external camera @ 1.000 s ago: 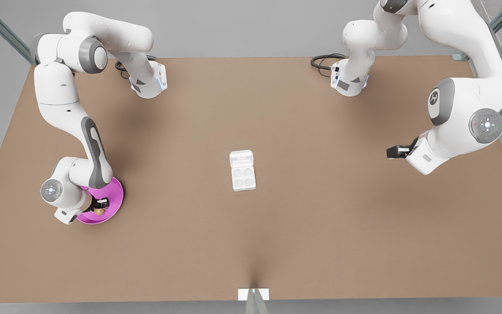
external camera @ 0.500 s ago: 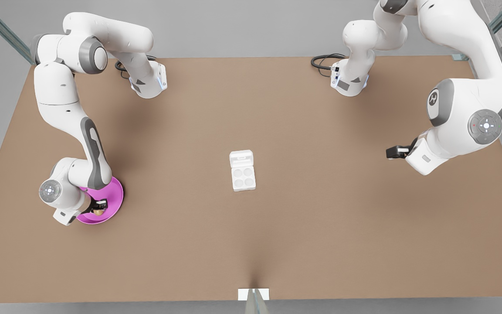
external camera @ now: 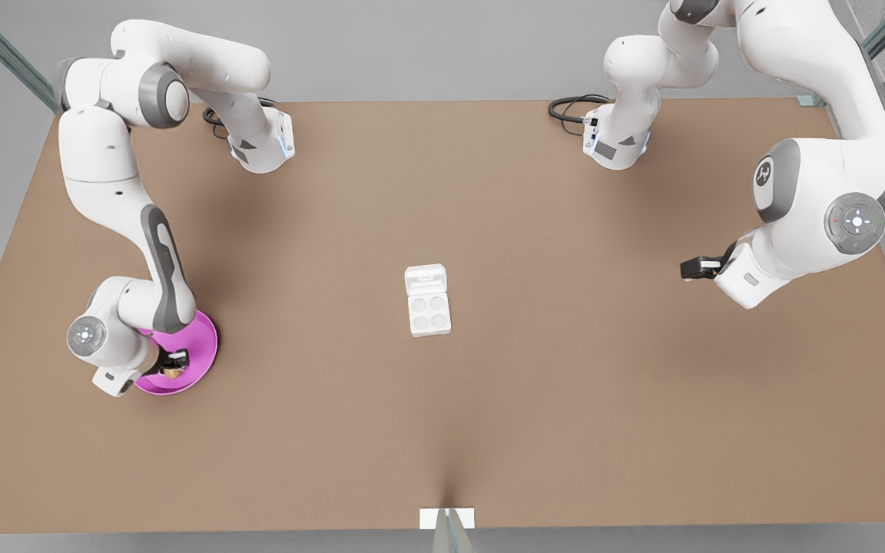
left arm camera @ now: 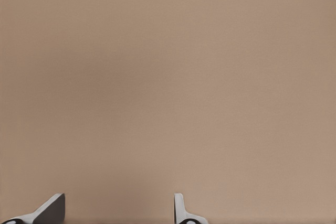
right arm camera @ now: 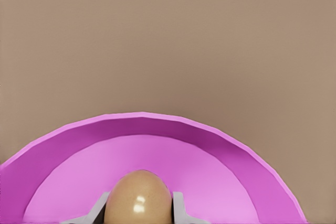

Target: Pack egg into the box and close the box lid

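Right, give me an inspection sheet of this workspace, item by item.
Surface: brown table.
Job's things: egg on pink plate; box mid-table, four cups empty; lid open.
Clutter: nothing seen.
Grippers: right gripper at the plate, jaws flanking the egg, contact unclear; left gripper waits open above bare table, at the front view's right.
Cables: black loops by the arm bases.
Surroundings: grey floor, metal struts at corners.

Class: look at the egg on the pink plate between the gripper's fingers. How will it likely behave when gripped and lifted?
The egg is smooth, glossy and rounded, so it may slip between the right gripper's flat fingers. Being oval, it would probably roll if released on the pink plate, though the raised rim should contain it. It is likely fragile, so a gentle squeeze seems wise.
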Motion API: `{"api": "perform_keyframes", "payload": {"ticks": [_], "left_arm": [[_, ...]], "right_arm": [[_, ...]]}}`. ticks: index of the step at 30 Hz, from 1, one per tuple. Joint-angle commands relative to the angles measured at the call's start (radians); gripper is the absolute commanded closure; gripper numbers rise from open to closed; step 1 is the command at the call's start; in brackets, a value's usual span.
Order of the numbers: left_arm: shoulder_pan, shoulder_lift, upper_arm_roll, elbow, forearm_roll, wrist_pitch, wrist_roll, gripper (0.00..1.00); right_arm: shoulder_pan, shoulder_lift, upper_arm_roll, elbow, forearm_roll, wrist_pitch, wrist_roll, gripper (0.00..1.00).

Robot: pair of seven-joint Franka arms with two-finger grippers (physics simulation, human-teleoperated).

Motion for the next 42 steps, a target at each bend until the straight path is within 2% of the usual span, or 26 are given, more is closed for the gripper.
{"api": "perform_keyframes", "payload": {"ticks": [1, 4, 5, 7, 13, 18, 21, 26, 30, 31, 38, 39, 40, 41, 42], "left_arm": [[-0.001, 0.000, 0.001, 0.000, 0.000, 0.000, 0.000, 0.00], [-0.001, 0.000, 0.001, 0.000, 0.000, 0.000, 0.000, 0.00], [-0.002, 0.000, 0.001, 0.000, 0.000, 0.000, -0.002, 0.00], [-0.007, 0.000, 0.001, 0.000, 0.000, 0.000, -0.003, 0.00], [-0.007, 0.001, 0.001, 0.000, 0.000, 0.001, -0.003, 0.00], [-0.008, 0.001, 0.001, 0.000, 0.000, 0.001, -0.005, 0.00], [-0.008, 0.003, 0.001, 0.000, 0.000, 0.001, -0.005, 0.00], [-0.008, 0.005, 0.001, 0.000, 0.000, 0.003, -0.005, 0.00], [-0.008, 0.005, 0.001, 0.000, 0.000, 0.003, -0.005, 0.00], [-0.008, 0.005, 0.001, 0.000, 0.000, 0.003, -0.005, 0.00], [-0.010, 0.005, -0.001, 0.002, 0.000, 0.001, -0.005, 0.00], [-0.045, 0.006, -0.002, 0.002, 0.000, -0.012, -0.017, 0.09], [-0.091, 0.020, -0.002, 0.002, 0.000, -0.029, -0.025, 0.58], [-0.146, 0.043, -0.002, 0.002, 0.000, -0.029, -0.029, 0.79], [-0.194, 0.067, -0.002, 0.000, -0.001, -0.031, -0.028, 0.79]], "right_arm": [[0.001, -0.006, 0.000, -0.001, -0.004, -0.007, 0.004, 0.43], [0.019, -0.043, 0.031, 0.030, 0.017, -0.076, 0.014, 0.43], [0.033, -0.038, 0.061, 0.079, 0.028, -0.117, 0.057, 0.43], [0.113, -0.031, 0.061, 0.122, 0.029, -0.117, 0.203, 0.43], [0.495, -0.015, 0.063, 0.145, 0.215, -0.113, 0.568, 0.43], [0.683, 0.018, 0.066, 0.168, 0.272, -0.102, 0.682, 0.43], [0.720, 0.025, 0.078, 0.169, 0.298, -0.100, 0.705, 0.43], [0.757, 0.112, 0.078, 0.280, 0.335, -0.099, 0.705, 0.43], [0.762, 0.114, 0.078, 0.277, 0.338, -0.105, 0.705, 0.41], [0.762, 0.112, 0.078, 0.278, 0.338, -0.108, 0.702, 0.00], [0.749, 0.074, 0.077, 0.280, 0.351, -0.160, 0.696, 0.00], [0.696, 0.020, 0.069, 0.278, 0.351, -0.232, 0.688, 0.00], [0.584, -0.026, 0.068, 0.280, 0.335, -0.292, 0.671, 0.00], [0.466, -0.072, 0.064, 0.280, 0.293, -0.330, 0.604, 0.00], [0.388, -0.113, 0.064, 0.280, 0.163, -0.364, 0.596, 0.00]]}}
